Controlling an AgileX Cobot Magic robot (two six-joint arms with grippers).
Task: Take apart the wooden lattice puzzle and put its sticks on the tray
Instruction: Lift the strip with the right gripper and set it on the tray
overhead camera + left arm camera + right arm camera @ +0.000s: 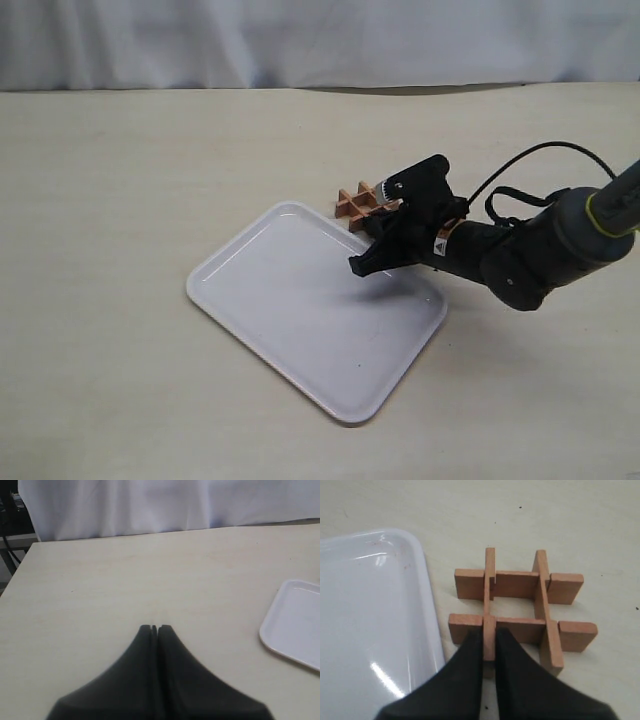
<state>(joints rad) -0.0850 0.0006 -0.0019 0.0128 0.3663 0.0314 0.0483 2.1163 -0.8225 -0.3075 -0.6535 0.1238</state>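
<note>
Right gripper (489,634) pinched narrow on one upright stick (490,575) of assembled wooden lattice puzzle (517,585). Puzzle mid-worktop (120,150), just beside white tray (380,630), not touching. Left gripper (156,628) closed tight on nothing.

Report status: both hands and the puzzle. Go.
Left hand shut, empty. Right hand shut on one stick of the wooden lattice puzzle, assembled, beside the tray. Nothing blocking.
</note>
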